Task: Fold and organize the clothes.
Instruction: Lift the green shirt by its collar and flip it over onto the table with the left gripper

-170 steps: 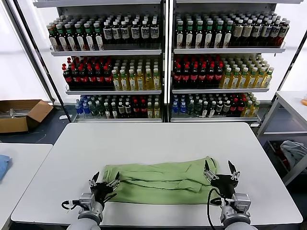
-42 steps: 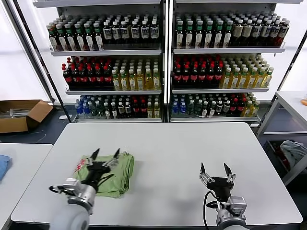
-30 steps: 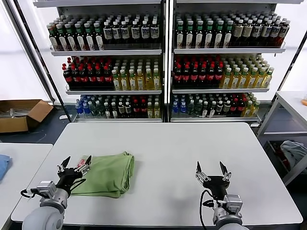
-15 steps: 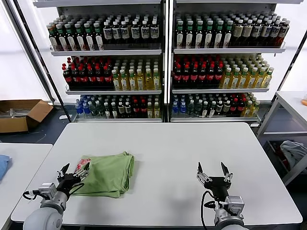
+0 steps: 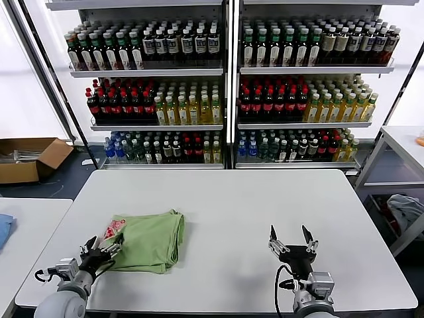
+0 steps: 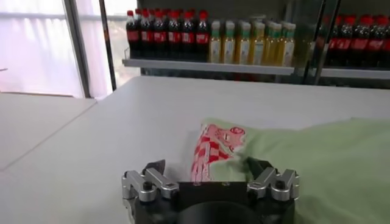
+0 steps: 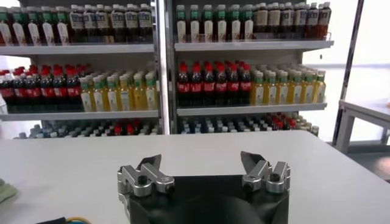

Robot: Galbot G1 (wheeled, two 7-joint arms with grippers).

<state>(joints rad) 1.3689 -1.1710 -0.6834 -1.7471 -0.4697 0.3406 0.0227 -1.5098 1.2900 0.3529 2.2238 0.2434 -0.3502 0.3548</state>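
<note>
Because the left end effector [image 5: 99,252] sits released at the folded shirt's [image 5: 151,239] near-left corner on the surface [image 5: 238,205], any careless motion could snag and unfold it; the right end effector [image 5: 291,242] hangs open, well apart.

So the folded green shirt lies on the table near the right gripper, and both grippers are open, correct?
Not quite. The head view shows the shirt on the table beside the left gripper, not the right gripper, which is far from it. Both grippers are open.
</note>
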